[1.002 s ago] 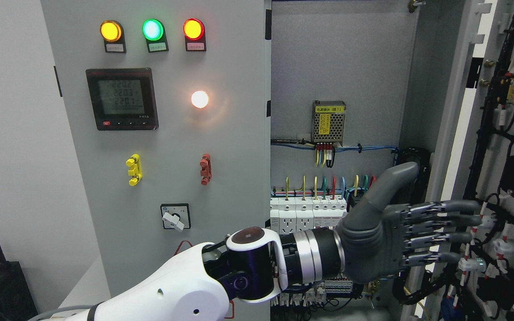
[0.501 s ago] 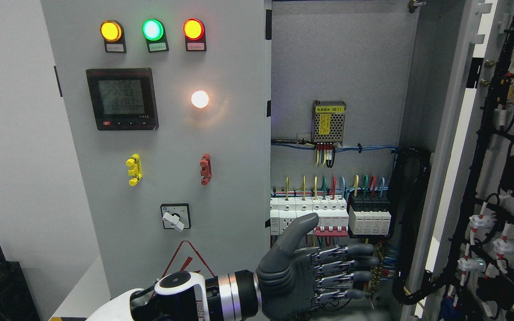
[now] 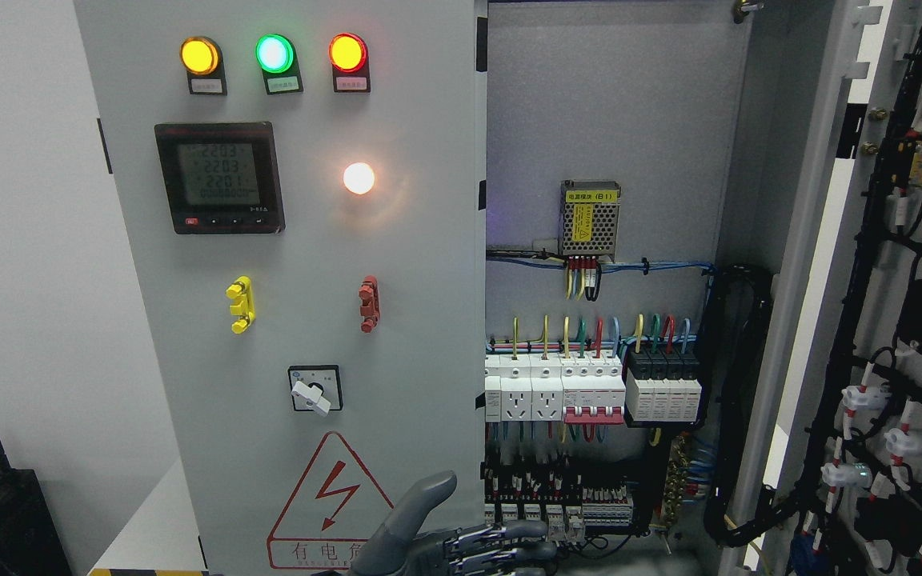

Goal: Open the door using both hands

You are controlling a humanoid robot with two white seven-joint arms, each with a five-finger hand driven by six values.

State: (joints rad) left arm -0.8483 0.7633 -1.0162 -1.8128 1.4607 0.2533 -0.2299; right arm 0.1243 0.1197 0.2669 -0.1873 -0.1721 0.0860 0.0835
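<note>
Left hand [image 3: 445, 540] sits at the bottom edge, fingers straight and holding nothing. That right door [image 3: 845, 240] looks like stiff, heavy sheet steel, already swung wide; I'd push its bare free edge, well clear of the wiring [image 3: 893, 448].

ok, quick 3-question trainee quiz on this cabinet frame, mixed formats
1. True or false: the right-hand door is swung open.
2. Which lamp sits between the other two at the panel's top? A) green B) red C) amber
3. Fill in: the left hand shows at the frame's ___ edge, fingers extended.

Key: 1 true. 2 A, the green lamp sits between amber and red. 3 bottom.
</note>
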